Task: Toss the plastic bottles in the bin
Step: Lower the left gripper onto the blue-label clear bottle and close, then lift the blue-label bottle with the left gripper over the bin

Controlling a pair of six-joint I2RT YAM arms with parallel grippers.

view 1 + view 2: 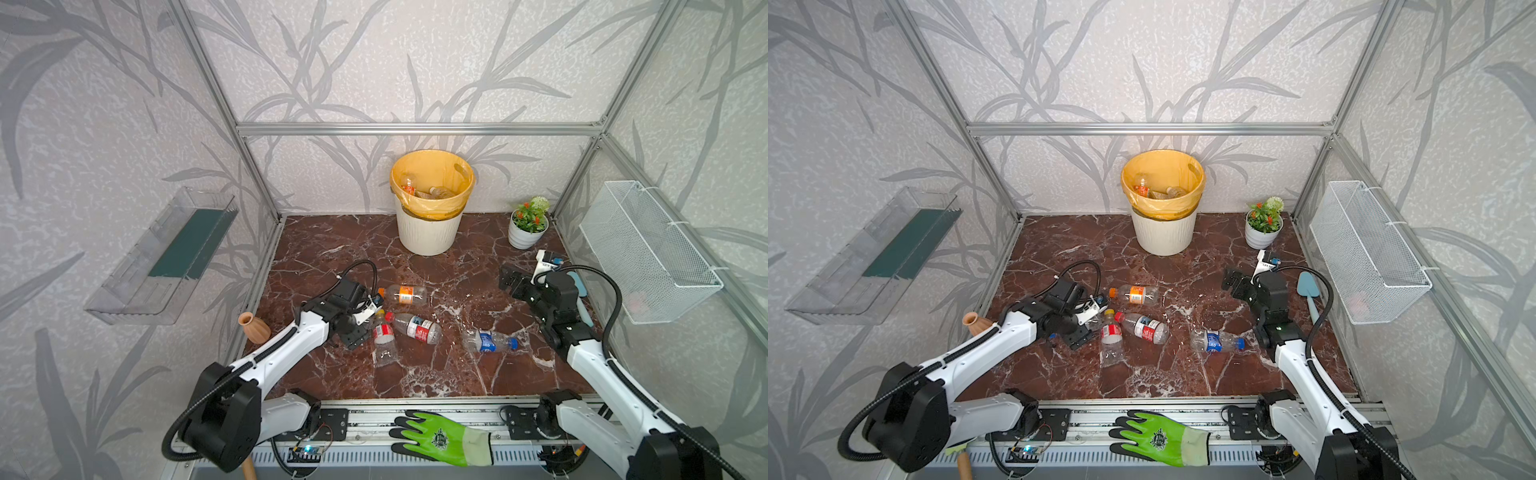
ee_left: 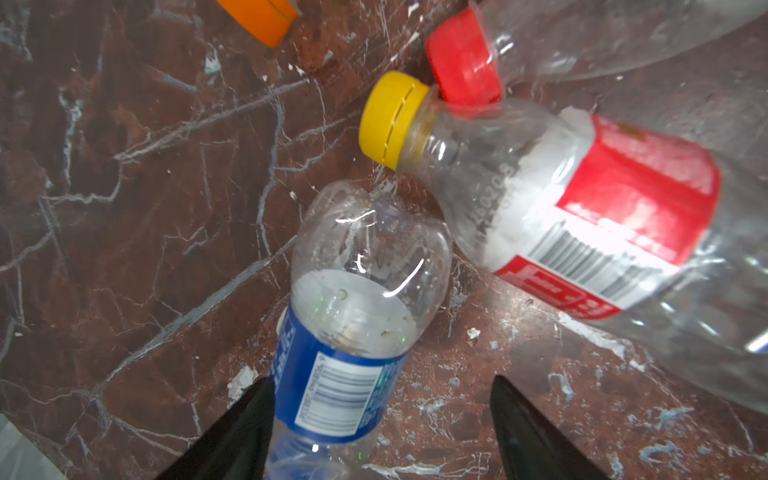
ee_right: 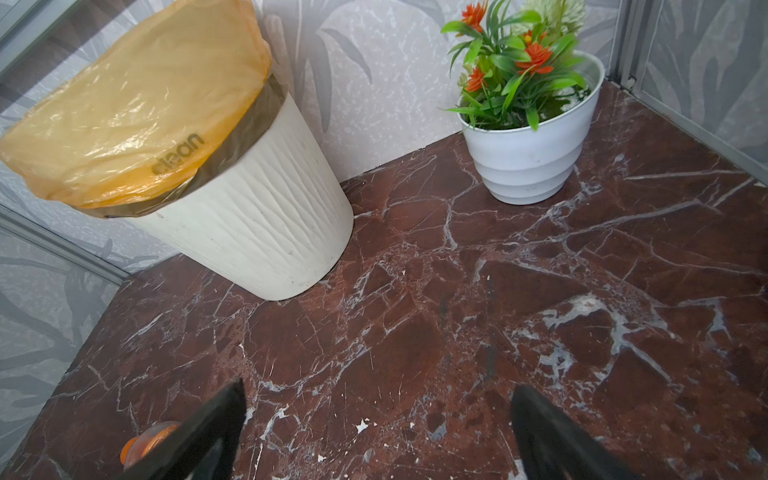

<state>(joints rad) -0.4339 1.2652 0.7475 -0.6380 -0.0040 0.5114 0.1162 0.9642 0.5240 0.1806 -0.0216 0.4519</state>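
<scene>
"The plastic bottles (image 1: 1144, 327), where are they lying?"

"Four are lying on their sides around the middle of the table (image 1: 324, 249). The orange-capped bottle (image 1: 405, 294) is lying nearest to the back edge. The yellow-capped bottle (image 1: 383, 334) and the red-capped bottle (image 1: 417, 328) are touching each other at the cap ends. The blue-capped bottle (image 1: 490, 341) is lying apart from them, more toward the right edge."

"And the bin?"

"The bin (image 1: 428, 237) is standing upright at the middle of the back edge. At least two more bottles are lying inside its yellow-orange bag (image 1: 432, 166)."

"What is the left gripper doing?"

"The left gripper (image 2: 381, 381) is reaching low over the table, between the left edge and the bottles in the middle. Its jaws are standing apart around a fifth one, the blue-labelled bottle (image 2: 345, 332), which is showing clearly only in the left wrist view. One finger (image 2: 232, 436) is touching the label and the other is standing clear of it, so the claw is not clenching anything. The bottom of this bottle is pointing at the yellow cap."

"And the right gripper?"

"The right gripper (image 3: 378, 390) is hanging above bare table toward the back right corner. Its jaws are gaping wide with nothing between them, and it is facing the bin and the flowerpot (image 3: 532, 158)."
</scene>
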